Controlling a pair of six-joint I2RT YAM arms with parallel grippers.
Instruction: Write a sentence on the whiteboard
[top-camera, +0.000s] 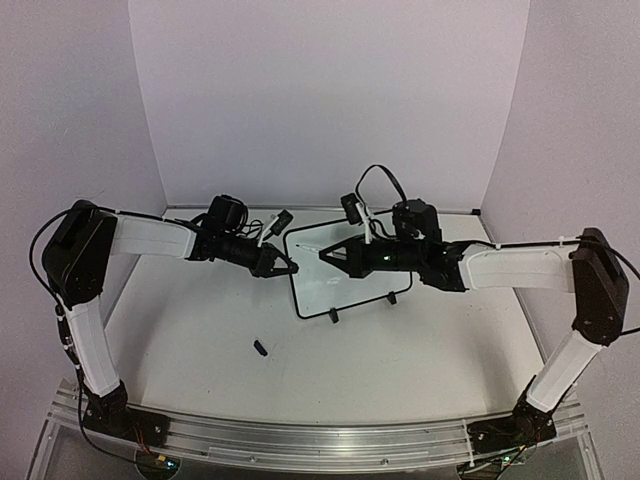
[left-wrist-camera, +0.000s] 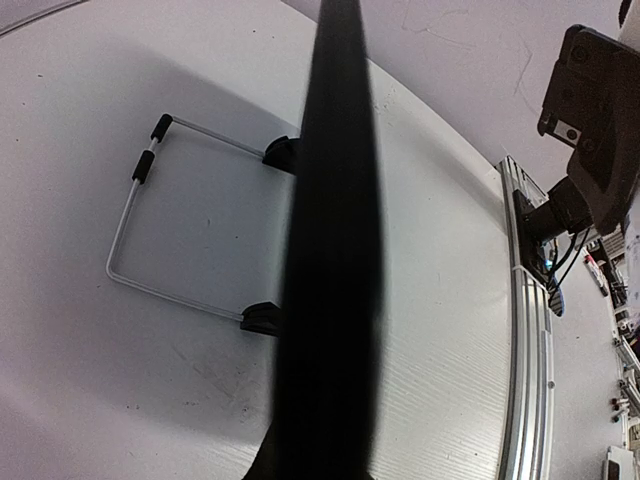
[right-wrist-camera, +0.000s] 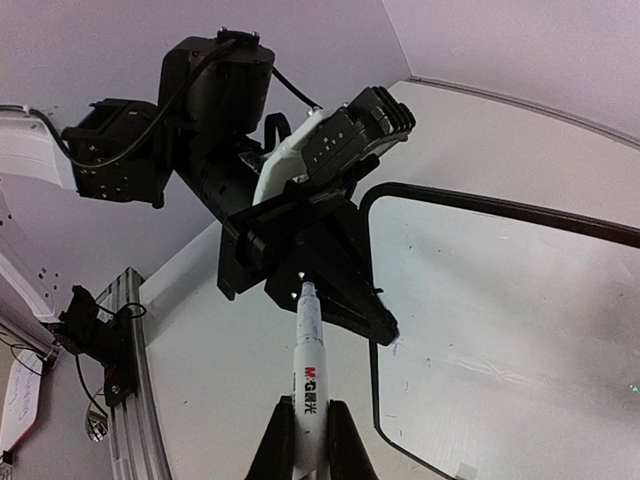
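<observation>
Left gripper (top-camera: 283, 267): clenched on whiteboard (top-camera: 350, 290) left edge.
Right gripper (right-wrist-camera: 310, 445): grasping marker (right-wrist-camera: 309, 360).
Risk: marker pressure could shift the clamped whiteboard, skewing strokes.

place: robotics lab test cell | walls: plain white panel walls (top-camera: 330, 90) box in three sides | surface: bare white tabletop (top-camera: 420, 350) | mounting: ribbed silver aluminium rail (top-camera: 300, 437) along near edge | wiring: loose exposed black cables (top-camera: 383, 168)
</observation>
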